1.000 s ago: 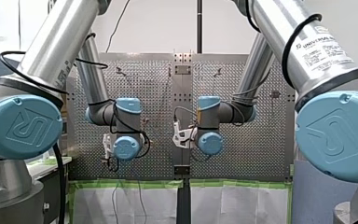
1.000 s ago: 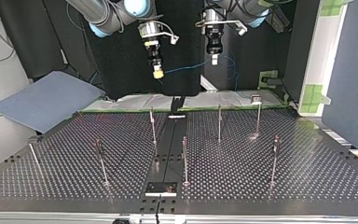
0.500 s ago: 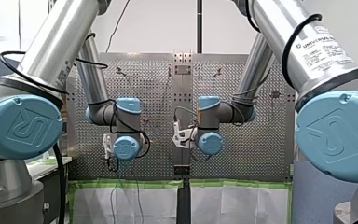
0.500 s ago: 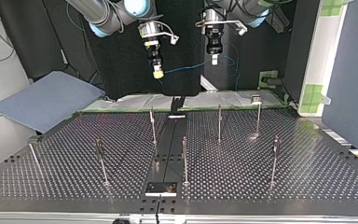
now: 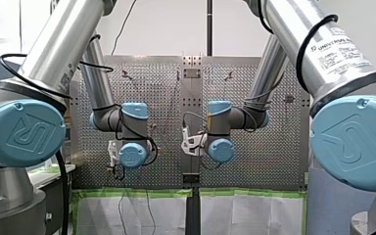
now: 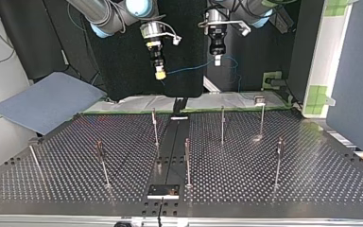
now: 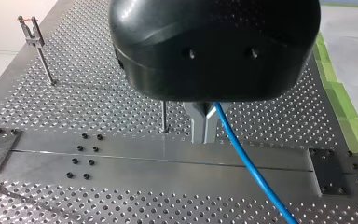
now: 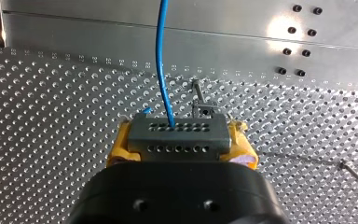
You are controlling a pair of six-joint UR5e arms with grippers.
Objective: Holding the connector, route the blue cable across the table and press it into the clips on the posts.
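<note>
In the top view both grippers hang high above the far edge of the perforated table point(image 6: 264, 179). My right gripper point(image 6: 159, 74), with yellow pads, is shut on a grey connector point(image 8: 177, 131), shown between the pads point(image 8: 119, 148) in the right wrist view. The blue cable point(image 6: 189, 70) leaves the connector and runs across to my left gripper point(image 6: 217, 60). Its metal fingers point(image 7: 204, 122) are shut on the cable point(image 7: 249, 165), which hangs down past them. Several thin posts with clips stand on the table, such as one post point(image 6: 155, 125) and another point(image 6: 222, 124). The front view hides both grippers behind the wrists.
A metal rail point(image 6: 170, 146) runs down the table's middle to a black plate point(image 6: 163, 191). A blue-grey sheet point(image 6: 47, 101) lies off the table at the top view's left. A dark panel point(image 6: 354, 71) stands at its right. More posts point(image 6: 278, 161) point(image 6: 103, 163) stand nearer the camera.
</note>
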